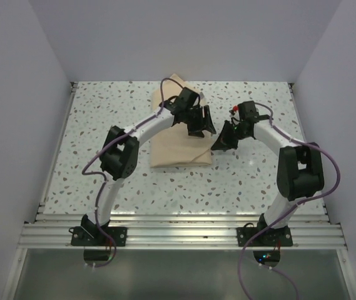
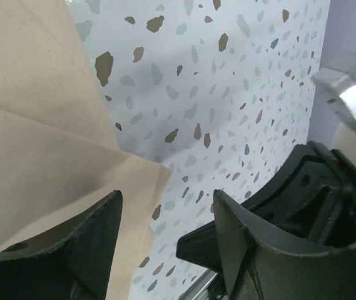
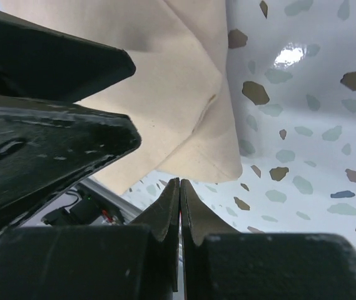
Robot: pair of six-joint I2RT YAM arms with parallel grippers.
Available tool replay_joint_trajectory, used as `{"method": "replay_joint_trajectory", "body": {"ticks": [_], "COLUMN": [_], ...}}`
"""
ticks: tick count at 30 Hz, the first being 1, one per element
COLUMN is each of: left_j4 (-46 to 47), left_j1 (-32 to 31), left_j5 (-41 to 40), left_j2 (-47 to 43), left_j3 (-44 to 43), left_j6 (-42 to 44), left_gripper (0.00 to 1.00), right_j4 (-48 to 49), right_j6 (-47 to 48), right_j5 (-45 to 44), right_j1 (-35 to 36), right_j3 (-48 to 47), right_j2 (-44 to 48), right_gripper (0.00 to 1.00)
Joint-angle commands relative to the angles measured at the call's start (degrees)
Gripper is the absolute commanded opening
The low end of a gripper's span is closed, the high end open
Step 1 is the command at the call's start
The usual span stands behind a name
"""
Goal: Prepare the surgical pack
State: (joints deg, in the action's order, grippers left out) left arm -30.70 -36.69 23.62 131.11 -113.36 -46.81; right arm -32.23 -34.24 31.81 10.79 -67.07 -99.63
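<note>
Top external: left arm covers surgical pack (partly).

Bases: black plates bolted on aluminium rail.
Left arm: white links, black joint housings.
Right arm: same; red spot at end farthest from rail.
Cables: purple, looping up from rail.
Fingers: matte black, wedge-shaped.

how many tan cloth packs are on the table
1. The surgical pack lies folded near the middle of the table, partly under the left gripper; the arms could hide others.
</note>
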Motion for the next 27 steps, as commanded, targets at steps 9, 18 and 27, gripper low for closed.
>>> {"method": "replay_joint_trajectory", "body": {"ticks": [9, 18, 27], "left_j4": [-3.1, -3.0, 6.2], "left_j1": [11.5, 25.6, 26.4], "left_j5": [-8.2, -8.9, -5.6], "left_j2": [-22.6, -26.9, -22.7], "left_j3": [12.2, 21.7, 27.3], "left_j6": [11.2, 22.3, 23.5], "left_gripper": [0.54, 0.62, 0.71], "right_j4": [0.0, 1.6, 0.5], "right_j6": [1.4, 3.0, 6.2], "right_j5": [-0.7, -3.6, -6.2], "right_j1": [1.0, 0.1, -0.3], "right_j3": [-11.3, -12.7, -20.5], "right_j2": [-5.4, -14.6, -16.4], "right_gripper": [0.00, 0.00, 0.35]}}
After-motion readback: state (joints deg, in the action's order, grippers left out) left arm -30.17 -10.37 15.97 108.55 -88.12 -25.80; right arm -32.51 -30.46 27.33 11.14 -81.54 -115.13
